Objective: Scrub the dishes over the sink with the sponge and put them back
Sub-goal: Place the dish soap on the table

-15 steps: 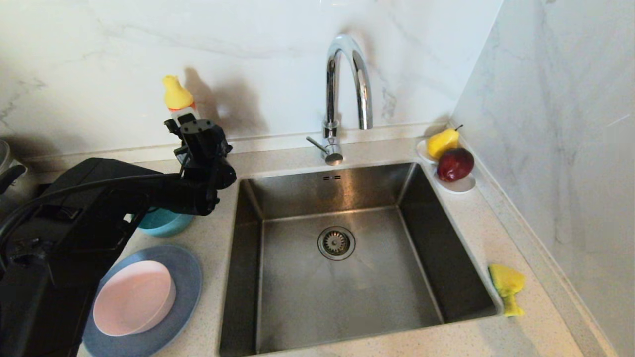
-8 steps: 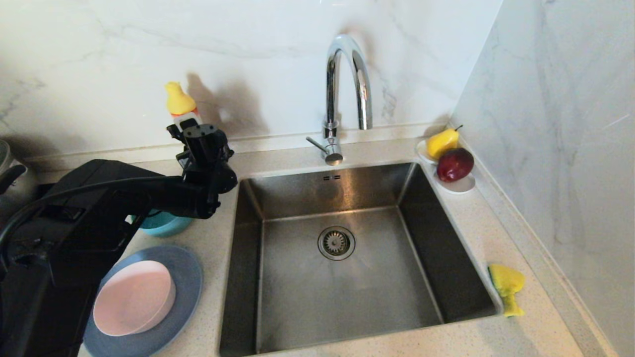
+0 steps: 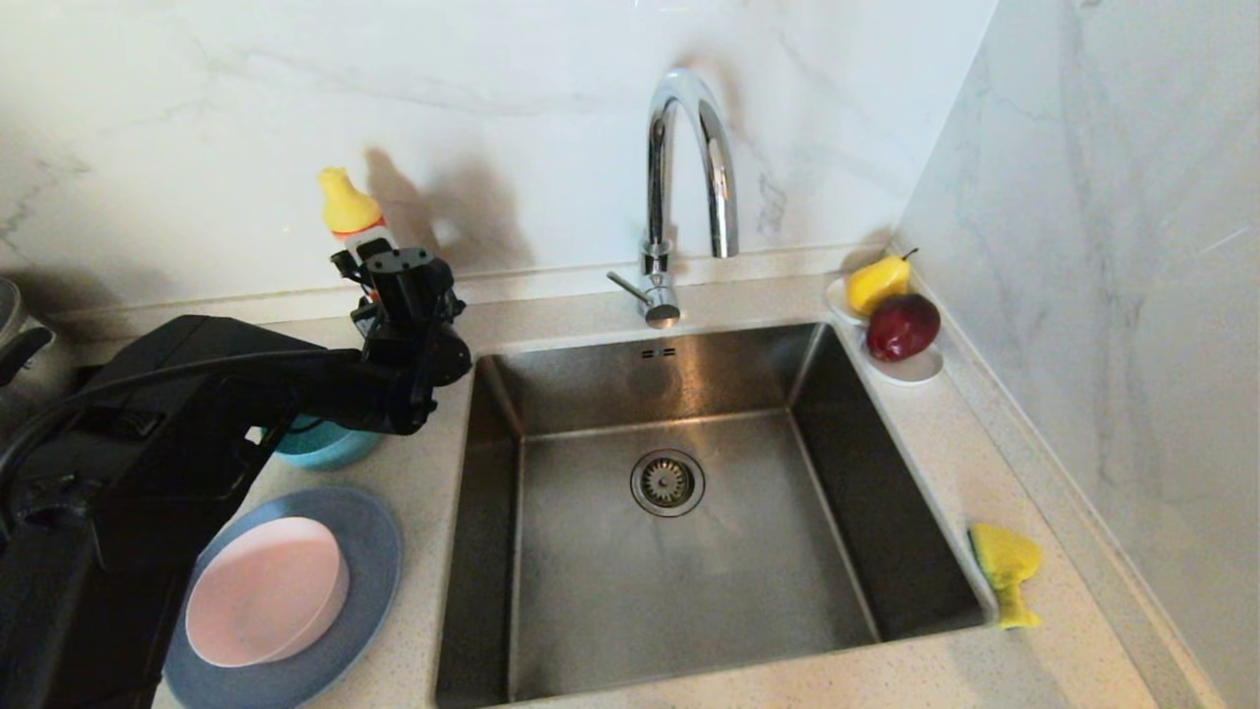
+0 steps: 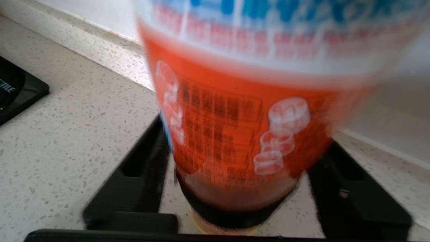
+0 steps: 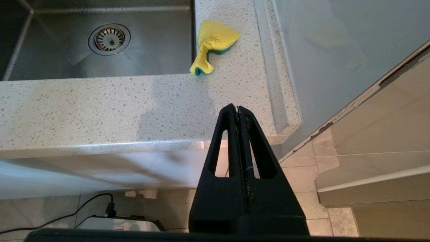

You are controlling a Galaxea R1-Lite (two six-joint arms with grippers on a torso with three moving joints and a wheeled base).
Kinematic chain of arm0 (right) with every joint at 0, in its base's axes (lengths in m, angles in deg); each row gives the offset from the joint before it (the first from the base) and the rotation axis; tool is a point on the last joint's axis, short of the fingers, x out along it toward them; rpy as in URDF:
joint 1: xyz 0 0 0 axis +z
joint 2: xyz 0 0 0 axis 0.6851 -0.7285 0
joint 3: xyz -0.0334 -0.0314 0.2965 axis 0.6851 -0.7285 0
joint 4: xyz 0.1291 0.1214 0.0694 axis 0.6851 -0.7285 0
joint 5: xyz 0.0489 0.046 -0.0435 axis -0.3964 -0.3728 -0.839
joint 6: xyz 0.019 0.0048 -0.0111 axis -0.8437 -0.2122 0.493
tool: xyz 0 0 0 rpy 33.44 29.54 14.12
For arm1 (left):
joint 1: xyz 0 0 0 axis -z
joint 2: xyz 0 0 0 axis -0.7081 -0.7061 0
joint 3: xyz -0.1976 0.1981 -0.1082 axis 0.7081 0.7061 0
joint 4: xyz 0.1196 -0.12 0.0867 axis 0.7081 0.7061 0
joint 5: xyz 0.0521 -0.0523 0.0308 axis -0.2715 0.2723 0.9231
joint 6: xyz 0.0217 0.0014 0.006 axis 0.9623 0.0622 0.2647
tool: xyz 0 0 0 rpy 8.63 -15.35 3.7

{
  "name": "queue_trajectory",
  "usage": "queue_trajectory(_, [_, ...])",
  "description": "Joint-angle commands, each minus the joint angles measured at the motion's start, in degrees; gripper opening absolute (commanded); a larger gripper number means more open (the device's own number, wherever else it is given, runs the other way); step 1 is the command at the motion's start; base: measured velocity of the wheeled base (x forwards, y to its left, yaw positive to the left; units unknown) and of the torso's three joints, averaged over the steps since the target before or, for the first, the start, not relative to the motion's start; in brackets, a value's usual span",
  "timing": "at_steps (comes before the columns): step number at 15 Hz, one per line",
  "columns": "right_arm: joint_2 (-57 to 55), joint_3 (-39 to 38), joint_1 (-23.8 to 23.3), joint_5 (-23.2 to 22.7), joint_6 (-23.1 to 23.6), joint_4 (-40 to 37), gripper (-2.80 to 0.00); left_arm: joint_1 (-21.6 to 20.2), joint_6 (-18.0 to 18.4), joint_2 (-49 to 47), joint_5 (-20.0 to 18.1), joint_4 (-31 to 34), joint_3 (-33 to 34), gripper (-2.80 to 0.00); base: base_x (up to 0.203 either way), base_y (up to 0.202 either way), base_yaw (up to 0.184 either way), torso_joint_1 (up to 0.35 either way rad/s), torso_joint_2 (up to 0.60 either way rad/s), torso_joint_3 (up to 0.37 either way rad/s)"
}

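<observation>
Head view, left to right. Left gripper [image 3: 379, 264] sits at upper left of the frame, at the base of the soap bottle [image 3: 352, 215] standing on the table [image 3: 413, 512] by the back wall. Change over the last second: the bottle, tilted before, now stands more upright and shifted slightly left; the arm has barely moved. Left wrist view shows the bottle [image 4: 242, 111] filling the frame, its lower end between the two black fingers [image 4: 134, 178], with a sliver of daylight on either side. Reading: the jaws are parting and the bottle is being let go, not gripped. I judge the soap step is closing out and the bottle is back on its spot.

Dishes, lower left of the head view: grey-blue plate [image 3: 364, 551] with the pink bowl [image 3: 266, 591] sitting on it; teal bowl [image 3: 330, 445] just behind, partly hidden under the left arm. All three lie on the table below the left gripper in the frame, near it but not touching.

Sink [image 3: 669, 611] fills the centre, nothing in it.

Sponge [image 3: 1006, 569] lies at lower right, on the table just beside the sink's right rim, well apart from the left gripper. Right wrist view: right gripper [image 5: 238, 108] closed on nothing, parked low in front of the table edge; sponge [image 5: 212, 43] beyond it at upper centre. Scrubbing not yet started, by my judgement.
</observation>
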Motion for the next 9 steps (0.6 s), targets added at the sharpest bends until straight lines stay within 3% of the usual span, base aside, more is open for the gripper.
queue_trajectory(1, [0.0,0.0,0.0,0.0,0.0,0.0,-2.80,0.0,-0.4,0.4,0.3,-0.2,0.1,0.00,0.000,0.000,0.000,0.000,0.00,0.000])
queue_trajectory(5, [0.0,0.0,0.0,0.0,0.0,0.0,-2.80,0.1,-0.9,3.0,0.3,-0.2,0.1,0.00,0.000,0.000,0.000,0.000,0.00,0.000])
queue_trajectory(9, [0.0,0.0,0.0,0.0,0.0,-0.1,-2.80,0.0,-0.6,11.5,0.2,0.2,3.3,0.00,0.000,0.000,0.000,0.000,0.00,0.000])
